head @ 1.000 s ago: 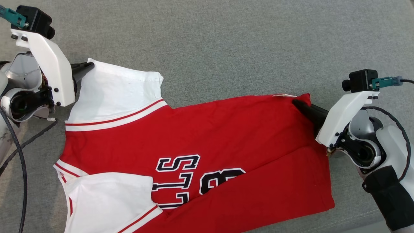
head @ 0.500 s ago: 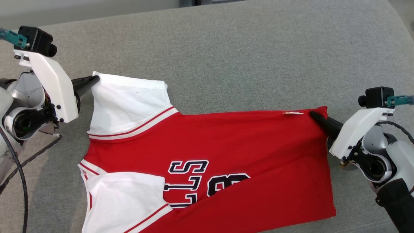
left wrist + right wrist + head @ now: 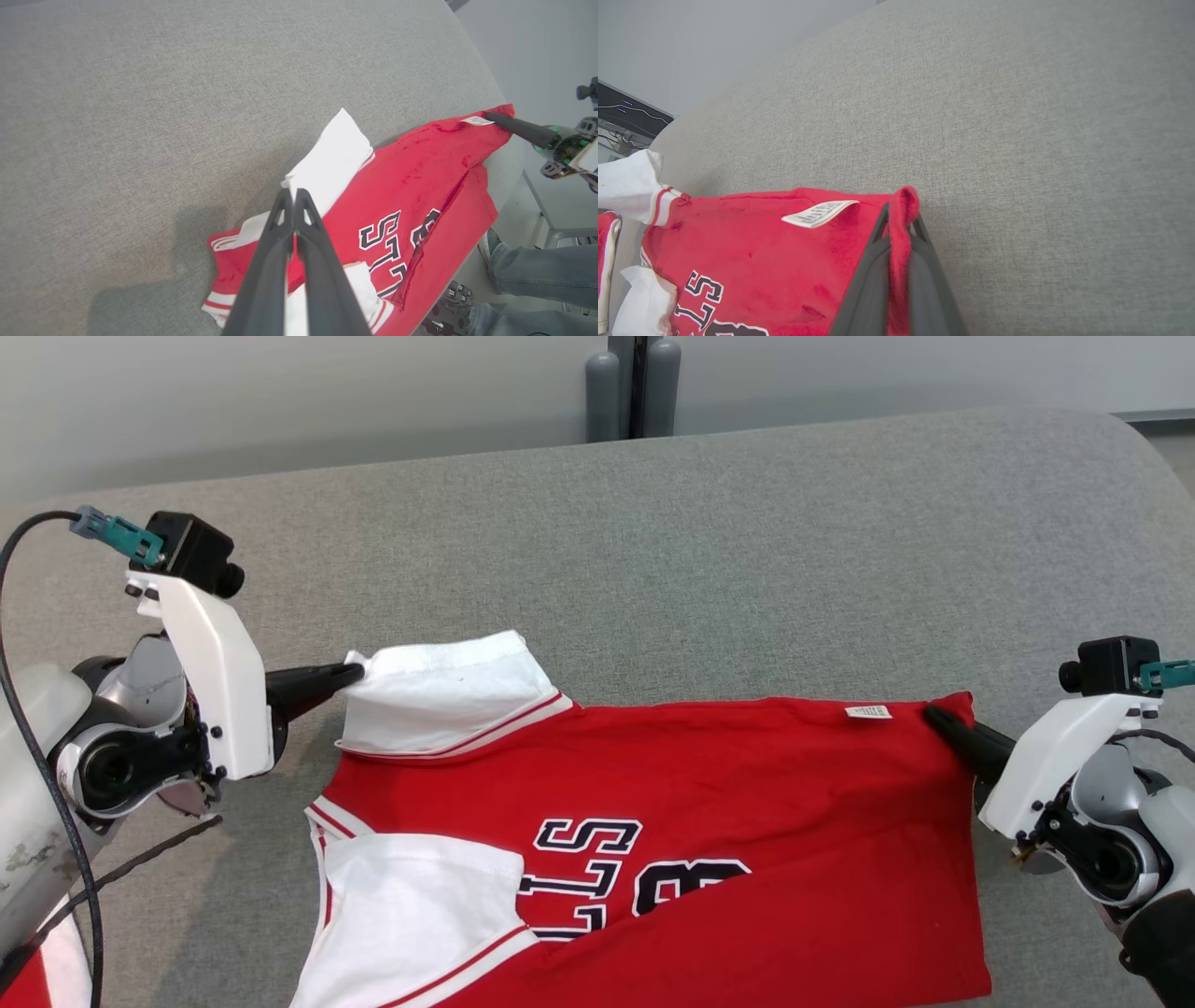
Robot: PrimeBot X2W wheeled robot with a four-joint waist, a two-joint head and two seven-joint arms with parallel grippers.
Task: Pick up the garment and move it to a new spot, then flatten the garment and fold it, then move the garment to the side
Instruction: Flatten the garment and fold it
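Observation:
The garment [image 3: 709, 784] is a red jersey with white sleeves and dark lettering, lying partly folded on the grey cushion. My left gripper [image 3: 353, 672] is shut on the tip of its upper white sleeve [image 3: 448, 695]; the left wrist view has that gripper [image 3: 294, 193] pinching the same sleeve [image 3: 334, 158]. At the hem, my right gripper [image 3: 936, 717] is shut on the far red corner beside a small white label [image 3: 867, 712]. In the right wrist view red cloth [image 3: 784, 252] runs up between the fingers of the right gripper [image 3: 900, 219]. The held edge is lifted off the surface.
A grey upholstered surface [image 3: 747, 541] stretches beyond the jersey to a pale wall. Two grey cylinders [image 3: 633, 387] stand behind its far edge. A person's leg in jeans [image 3: 537, 270] is beside the cushion's edge in the left wrist view. A black cable [image 3: 56, 859] trails by the left arm.
The camera has tilted up, showing the wall. Both grippers have carried the held edge of the jersey toward the near side, and the upper sleeve is bunched shorter. Both grips are unchanged.

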